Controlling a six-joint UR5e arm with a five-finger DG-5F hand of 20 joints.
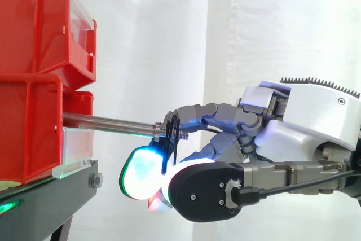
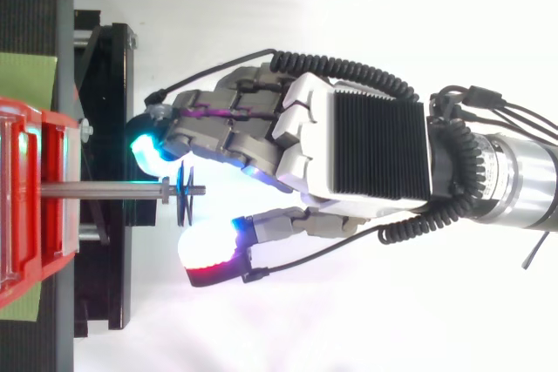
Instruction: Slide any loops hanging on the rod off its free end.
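Standing closest to me, item one: the hand (image 1: 282, 139), reaching in level from the right, its fingers curled round the loops. One glowing pad (image 1: 141, 174) hangs below the rod and another finger lies along the rod's line above. Seen from overhead, the loops sit between the finger row and the thumb. I judge them clasped, though I cannot tell how firmly the pads bear on them.

Item two: the loops (image 1: 171, 139), two thin dark blue rings. They hang on the rod close to the free end, just outboard of a small nut (image 1: 158, 130), with only the short threaded tip beyond them.

Item three: the rod (image 1: 107, 121), bare metal, horizontal, fixed at its far end in the lower of the red bins (image 1: 28, 128).

Item four: the black stand (image 1: 51, 196) under the bins, and behind everything the white curtain (image 1: 169, 38).

Progress, as a judgement: the loops are nearly at the end but not yet off. What is left is a short pull along the rod's line, toward the arm, until the rings clear the tip. I see two loops on the rod.
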